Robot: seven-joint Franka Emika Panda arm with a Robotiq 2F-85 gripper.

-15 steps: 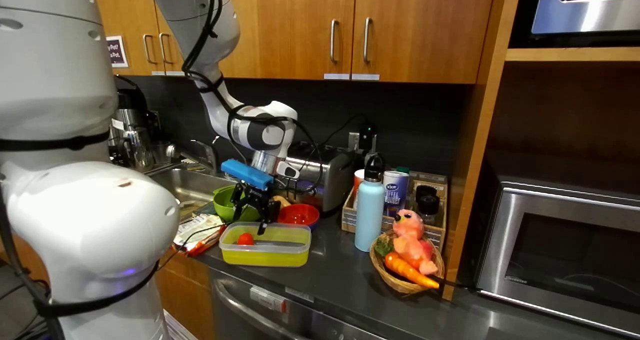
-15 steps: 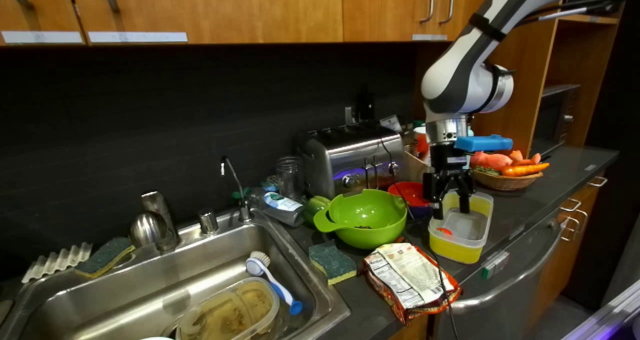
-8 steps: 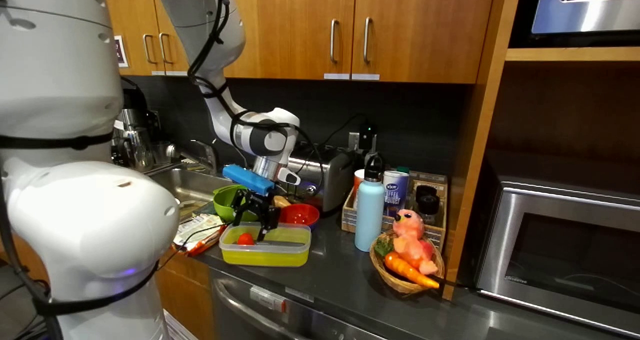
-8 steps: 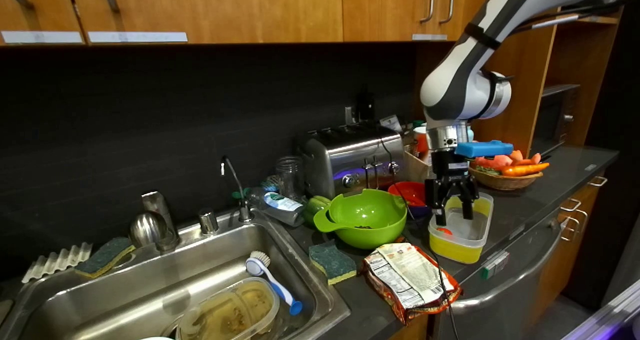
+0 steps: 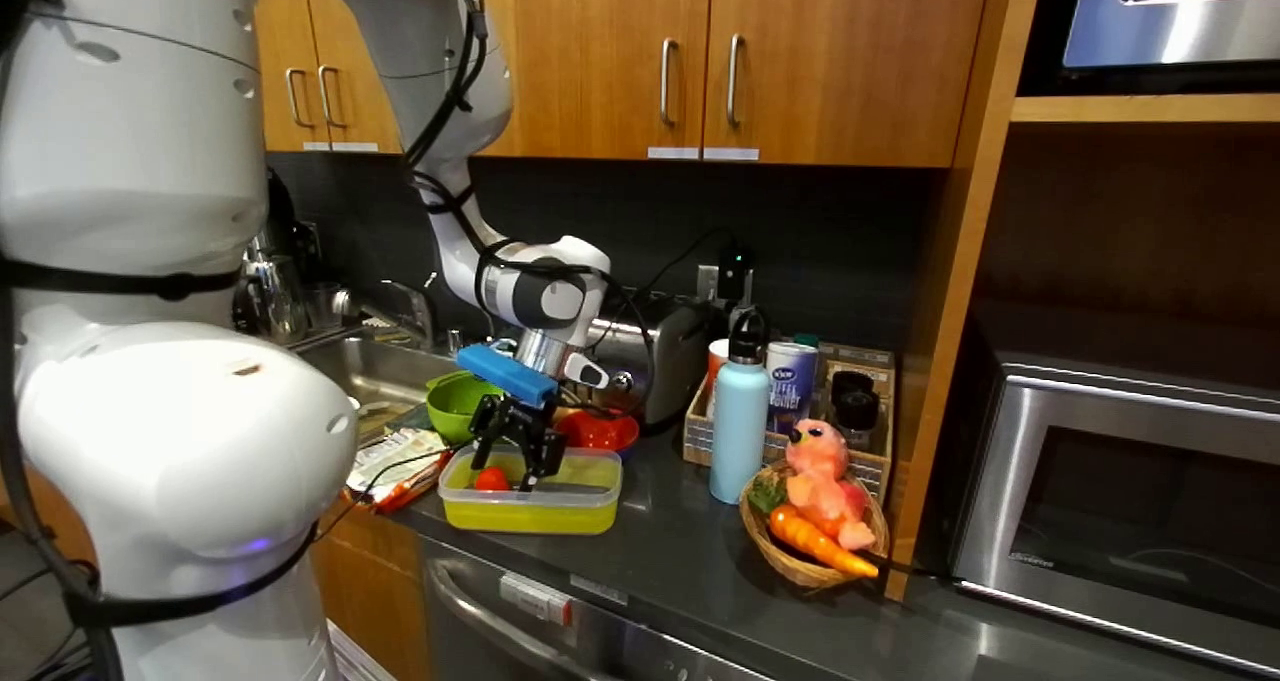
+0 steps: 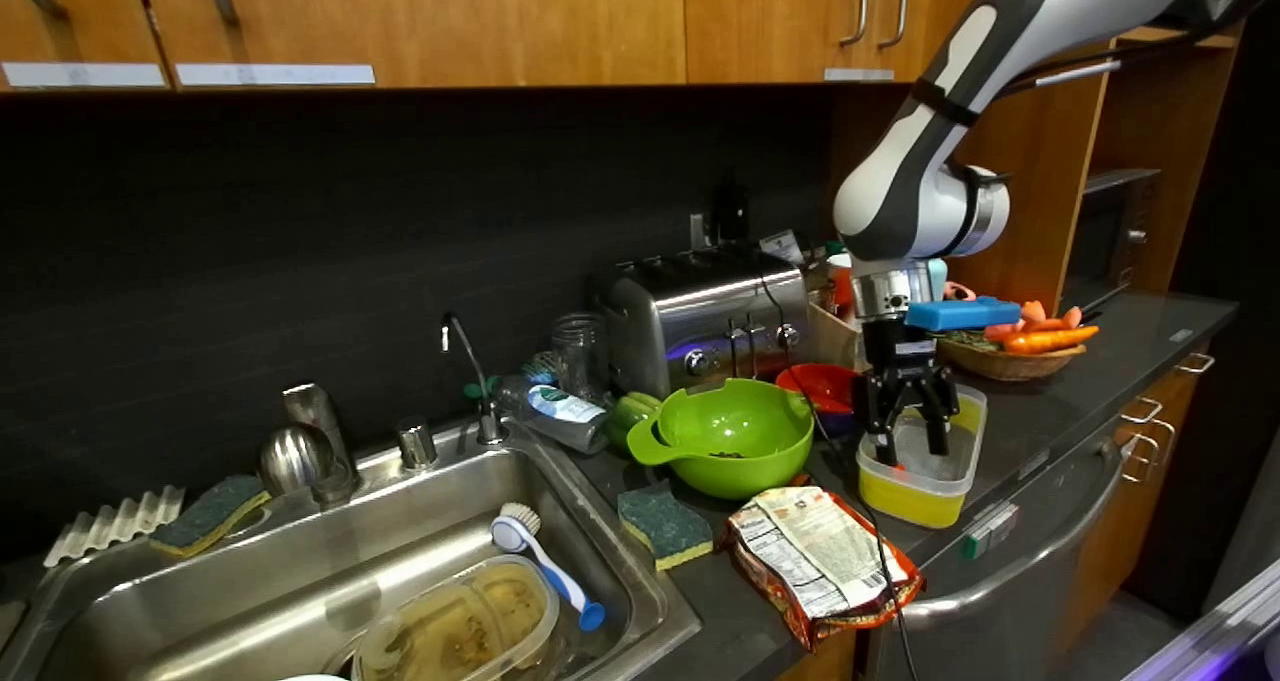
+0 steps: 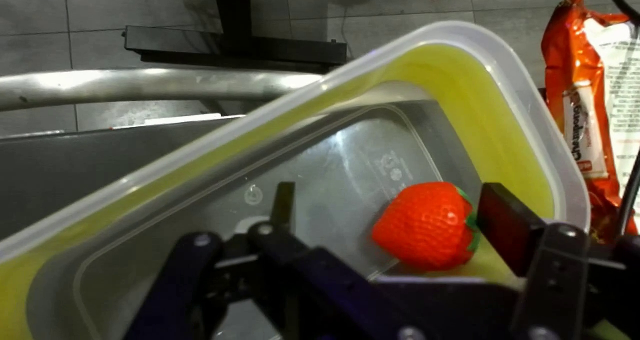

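Holding nothing, the spread gripper [image 7: 392, 207] might shove the strawberry [image 7: 425, 226] towards wrist-view nine o'clock; its three-o'clock finger [image 7: 512, 230] sits close beside the leaves [image 7: 472, 230]

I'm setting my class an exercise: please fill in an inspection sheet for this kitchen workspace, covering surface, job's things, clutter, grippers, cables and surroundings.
Surface: dark countertop, beside a metal sink.
Job's things: red strawberry lying inside a yellow-walled container.
Clutter: green bowl, red bowl, orange packet, sponge beside the packet, blue bottle and wicker basket, all on the countertop.
Grippers: one gripper, open, above or just inside the container, which is unclear; in the wrist view the strawberry shows between its jaws, not gripped.
Cables: thin black cable crosses the packet, contact unclear; cable bundle runs along the robot arm.
Surroundings: toaster behind, wooden cupboards overhead, microwave past the wicker basket.
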